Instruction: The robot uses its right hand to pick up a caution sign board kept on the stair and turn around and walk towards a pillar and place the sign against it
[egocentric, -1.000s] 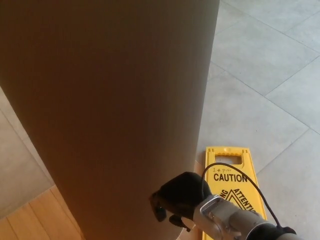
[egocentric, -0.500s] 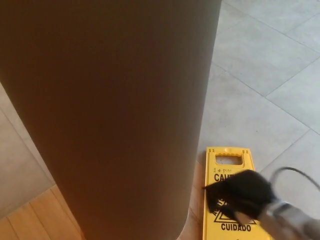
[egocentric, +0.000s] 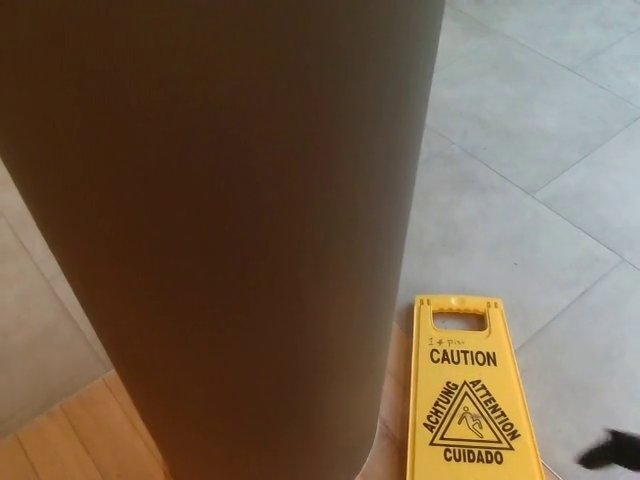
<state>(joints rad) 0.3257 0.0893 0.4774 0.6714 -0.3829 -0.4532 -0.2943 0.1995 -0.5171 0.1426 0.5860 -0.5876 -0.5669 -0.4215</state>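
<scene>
Grey floor tiles (egocentric: 520, 140) with thin joints spread out below me, and a strip of wooden flooring (egocentric: 70, 440) shows at the lower left. The broad brown pillar (egocentric: 220, 220) fills most of my view. The yellow caution sign (egocentric: 468, 390) sits just right of its base, face towards me. Only a dark sliver of my right hand (egocentric: 612, 452) shows at the lower right edge, apart from the sign; I cannot tell how open it is.
</scene>
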